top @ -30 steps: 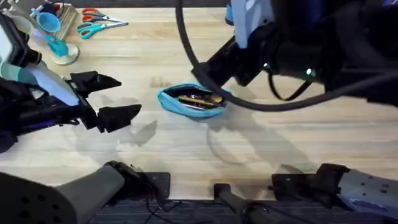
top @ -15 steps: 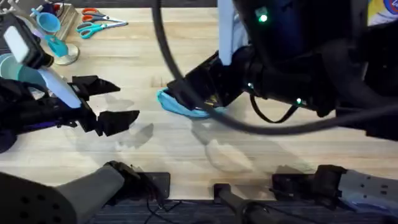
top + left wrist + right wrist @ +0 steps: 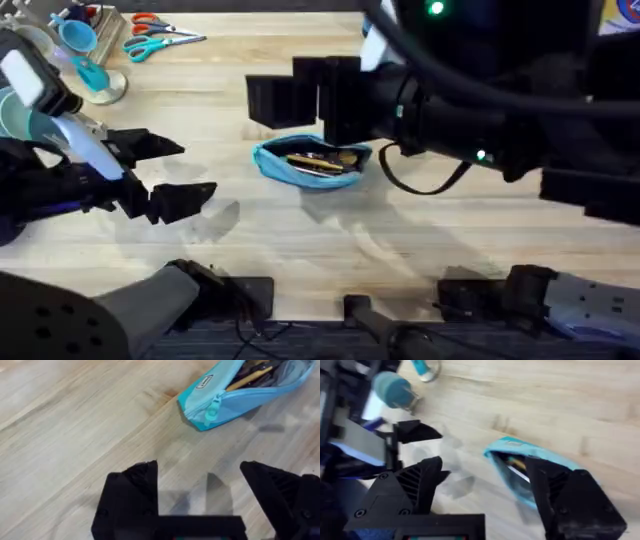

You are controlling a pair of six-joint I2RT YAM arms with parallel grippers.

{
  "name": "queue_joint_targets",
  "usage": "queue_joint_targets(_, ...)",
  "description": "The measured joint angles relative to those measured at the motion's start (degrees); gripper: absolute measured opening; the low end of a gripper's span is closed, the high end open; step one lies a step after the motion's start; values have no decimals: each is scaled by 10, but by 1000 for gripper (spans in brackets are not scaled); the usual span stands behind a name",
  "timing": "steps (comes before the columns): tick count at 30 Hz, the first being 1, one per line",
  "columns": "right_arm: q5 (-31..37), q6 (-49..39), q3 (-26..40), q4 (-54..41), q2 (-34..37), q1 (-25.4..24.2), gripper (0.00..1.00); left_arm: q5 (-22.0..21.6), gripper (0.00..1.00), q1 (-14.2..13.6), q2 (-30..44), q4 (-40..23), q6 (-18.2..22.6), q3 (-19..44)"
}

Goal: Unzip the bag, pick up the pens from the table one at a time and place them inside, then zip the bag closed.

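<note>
Overhead, nearest the bases, the left gripper (image 3: pixel 175 168) hangs low over the bare worktop (image 3: pixel 300 240), its fingers spread apart and holding nothing, well to the left of the bag (image 3: pixel 312 163). Its wrist view shows the same: black fingers (image 3: pixel 131 491) released, the zipper pull (image 3: pixel 213 409) hanging at the near end of the pouch.

Farther out, the bag lies near the middle of the worktop with its mouth gaping. Inside are the pens (image 3: pixel 318 159): a tan stick and darker slim shapes beside it, lying lengthwise; I cannot count them exactly. No pen is visible loose on the worktop, so zipping looks like the step left.

Over and just beyond the bag, the right gripper (image 3: pixel 290 98) hovers with its fingers wide and empty.

Risks, as I judge them: the pouch is soft and unanchored, so pulling the zipper with one arm may drag the whole bag instead of closing it. A pen end near the opening could snag the slider. The pull is small and easily missed by open fingers.

At the far left corner, scissors (image 3: pixel 160 40) lie well clear.
</note>
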Motion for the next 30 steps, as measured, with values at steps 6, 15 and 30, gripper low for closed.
queue_joint_targets(6,-58,92,0,9,33,0,996,4,993,20,0,-2,3,0)
queue_joint_targets(15,-102,152,108,-73,133,33,996,5,993,20,0,5,4,0)
queue_joint_targets(30,-113,229,203,-102,216,58,997,5,994,20,0,5,4,0)
